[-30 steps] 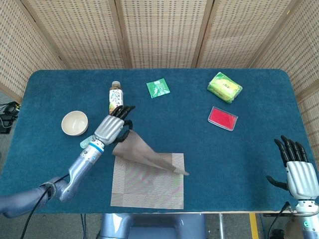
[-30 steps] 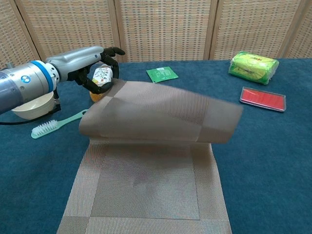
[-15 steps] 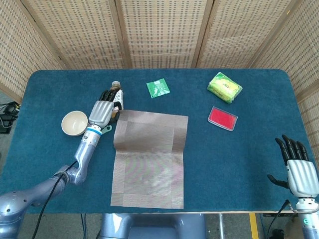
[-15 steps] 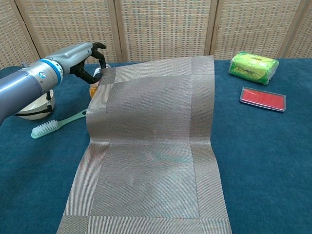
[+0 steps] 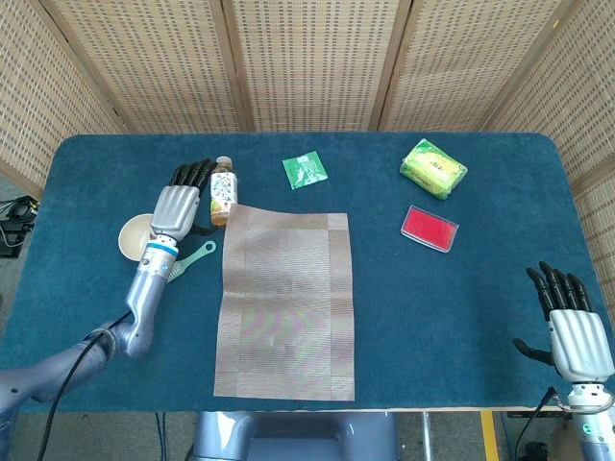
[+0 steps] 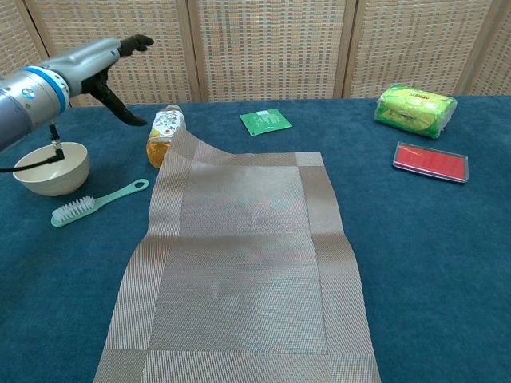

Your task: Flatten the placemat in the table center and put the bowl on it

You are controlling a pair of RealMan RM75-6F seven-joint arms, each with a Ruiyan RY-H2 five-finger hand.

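Placemat (image 5: 285, 303) lies spread at the tabletop (image 5: 461, 298) centre, its 11 o'clock corner against the bottle (image 5: 222, 190). Bowl (image 6: 51, 168) sits at 9 o'clock. Left hand (image 5: 177, 205) hovers open, empty; right hand (image 5: 574, 327) likewise at 4 o'clock.

From the head view we look steeply down over the whole desk (image 5: 480, 317). From the chest view we sit low and close, facing across it. Both share the placemat (image 5: 285, 303) (image 6: 239, 263).
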